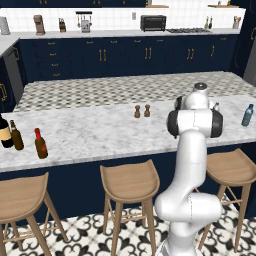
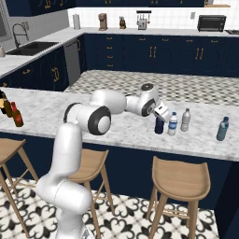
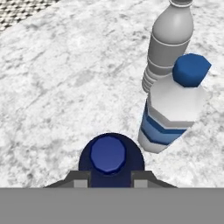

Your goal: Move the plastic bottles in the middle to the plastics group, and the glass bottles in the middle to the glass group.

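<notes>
My gripper (image 2: 161,116) reaches down over the dark navy bottle (image 2: 159,125) on the marble counter and is shut on its neck. In the hand view its blue cap (image 3: 108,154) sits between my fingertips (image 3: 80,180). Right beside it stands the clear water bottle with a blue label (image 3: 173,109) (image 2: 172,124). Behind that is the greyish clear bottle (image 3: 169,41) (image 2: 186,120), and the teal-blue bottle (image 2: 223,129) (image 1: 247,115) stands further right. At the counter's far left the red-capped reddish-brown bottle (image 1: 40,144) stands next to the amber bottle (image 1: 16,135) and the dark wine bottle (image 1: 5,131).
Two small brown shakers (image 1: 142,111) stand mid-counter. Wooden stools (image 1: 129,182) line the counter's near side. A sink (image 2: 28,47) and dark cabinets lie beyond, with a toaster oven (image 1: 153,22) on the back counter.
</notes>
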You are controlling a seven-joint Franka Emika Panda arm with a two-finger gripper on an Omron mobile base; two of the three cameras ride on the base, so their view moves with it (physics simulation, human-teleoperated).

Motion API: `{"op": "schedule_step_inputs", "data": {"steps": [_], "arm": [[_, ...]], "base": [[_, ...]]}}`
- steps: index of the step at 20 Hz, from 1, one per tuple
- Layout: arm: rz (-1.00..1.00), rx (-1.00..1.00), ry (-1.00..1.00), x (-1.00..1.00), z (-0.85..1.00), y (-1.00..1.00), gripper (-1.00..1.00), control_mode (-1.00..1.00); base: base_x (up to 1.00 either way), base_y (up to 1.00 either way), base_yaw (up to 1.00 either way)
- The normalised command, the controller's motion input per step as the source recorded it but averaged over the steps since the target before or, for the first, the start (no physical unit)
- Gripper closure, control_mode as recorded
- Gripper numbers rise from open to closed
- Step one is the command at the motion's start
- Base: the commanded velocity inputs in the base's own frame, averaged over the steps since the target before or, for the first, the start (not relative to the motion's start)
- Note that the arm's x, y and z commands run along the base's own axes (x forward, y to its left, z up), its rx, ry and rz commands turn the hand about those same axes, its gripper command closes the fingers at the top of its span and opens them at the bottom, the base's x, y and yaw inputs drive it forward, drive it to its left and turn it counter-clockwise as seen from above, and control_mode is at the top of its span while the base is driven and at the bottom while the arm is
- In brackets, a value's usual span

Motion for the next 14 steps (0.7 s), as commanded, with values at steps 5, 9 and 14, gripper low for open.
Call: {"op": "schedule_step_inputs", "data": {"steps": [5, 9, 14], "arm": [[0.00, 0.00, 0.03, 0.00, 0.00, 0.00, -1.00, -1.00], [0.00, -0.05, 0.02, 0.00, 0.03, 0.00, -1.00, -1.00], [0.00, -0.01, 0.03, -0.03, 0.64, 0.00, -1.00, -1.00]], "base": [[0.00, 0.00, 0.00], [0.00, 0.00, 0.00], [0.00, 0.00, 0.00]]}}
